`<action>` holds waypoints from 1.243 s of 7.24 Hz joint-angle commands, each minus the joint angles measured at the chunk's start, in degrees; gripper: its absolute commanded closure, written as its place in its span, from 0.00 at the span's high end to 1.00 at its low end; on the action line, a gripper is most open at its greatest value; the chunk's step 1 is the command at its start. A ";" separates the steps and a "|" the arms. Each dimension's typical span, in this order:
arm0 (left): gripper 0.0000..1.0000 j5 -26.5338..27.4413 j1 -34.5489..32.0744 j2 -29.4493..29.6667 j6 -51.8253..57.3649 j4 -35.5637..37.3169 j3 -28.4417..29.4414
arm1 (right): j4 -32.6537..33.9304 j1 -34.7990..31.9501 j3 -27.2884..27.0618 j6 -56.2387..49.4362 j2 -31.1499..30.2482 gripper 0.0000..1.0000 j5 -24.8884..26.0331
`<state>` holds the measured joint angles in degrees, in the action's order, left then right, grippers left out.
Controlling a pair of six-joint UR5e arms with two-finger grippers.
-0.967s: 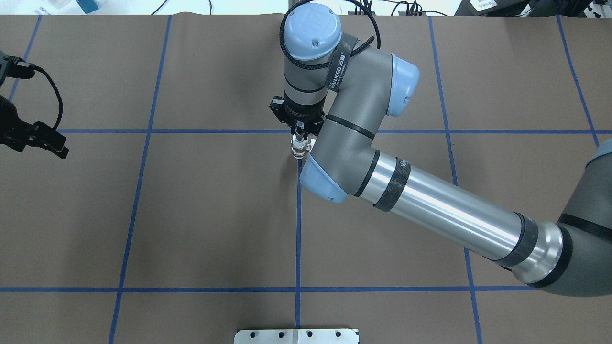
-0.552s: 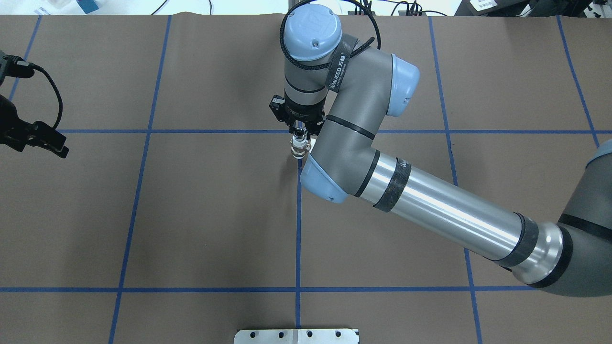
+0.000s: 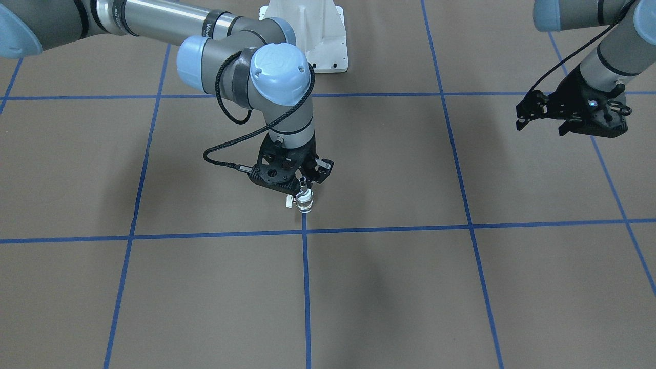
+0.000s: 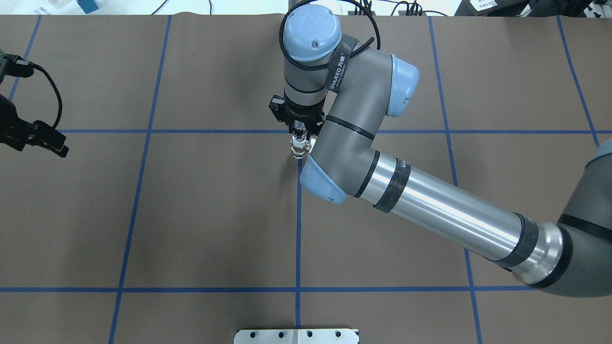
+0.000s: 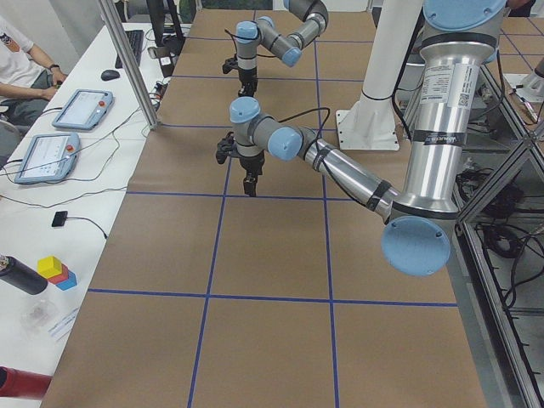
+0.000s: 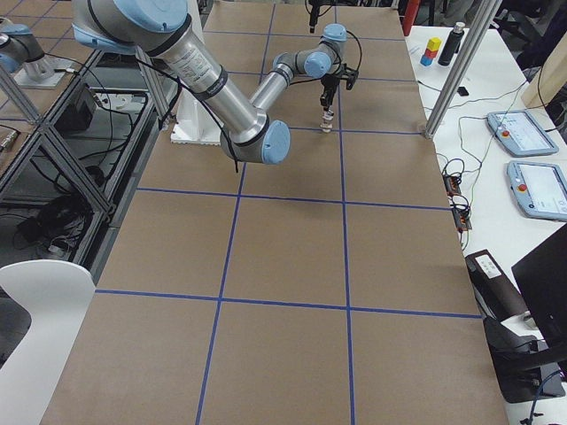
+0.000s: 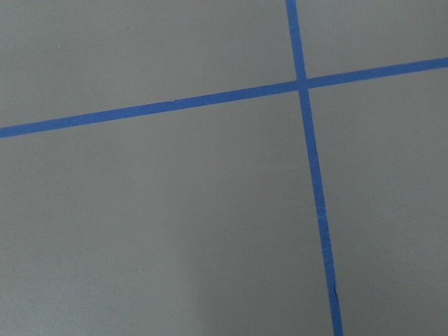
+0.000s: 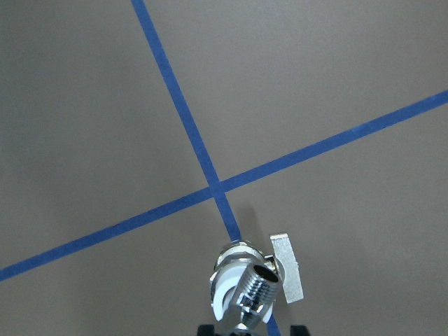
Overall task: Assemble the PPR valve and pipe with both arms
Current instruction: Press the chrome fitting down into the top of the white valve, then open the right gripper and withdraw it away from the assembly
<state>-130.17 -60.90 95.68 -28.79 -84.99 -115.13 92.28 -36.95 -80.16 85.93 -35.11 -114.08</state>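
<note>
PPR valve, pipe seated atop, upright on desk. Right gripper jaws appear released around it; left gripper jaws parted, empty. Step, likely: set-down; next — lift clear without tipping.

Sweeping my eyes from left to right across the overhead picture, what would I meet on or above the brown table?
left gripper → PPR valve → right arm's silver forearm

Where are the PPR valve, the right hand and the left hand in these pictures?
PPR valve (image 8: 222, 294): right wrist view, on its white plastic rim.
right hand (image 3: 303, 180): front-facing view, midway between its fingertips.
left hand (image 3: 540, 127): front-facing view, midway between its fingertips.
</note>
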 commanded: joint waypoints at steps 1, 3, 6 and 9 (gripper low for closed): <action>0.98 0.00 0.08 0.03 0.05 0.00 0.08 | 0.09 -0.66 -2.87 -0.06 -1.01 0.56 0.00; 0.98 0.00 0.08 0.12 0.05 0.00 0.17 | 0.18 -2.24 -11.99 -0.23 -8.18 0.57 -0.52; 0.98 0.52 -0.53 -0.06 0.92 0.00 0.17 | 0.44 -9.08 -25.63 -11.07 -24.78 0.58 -3.68; 0.98 2.55 -6.58 -2.59 10.36 0.53 0.26 | -0.09 -21.10 -26.80 -35.83 -38.25 0.62 -8.33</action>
<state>-128.22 -64.55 94.79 -23.79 -84.66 -115.01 92.21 -52.59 -106.77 60.89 -68.08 -120.11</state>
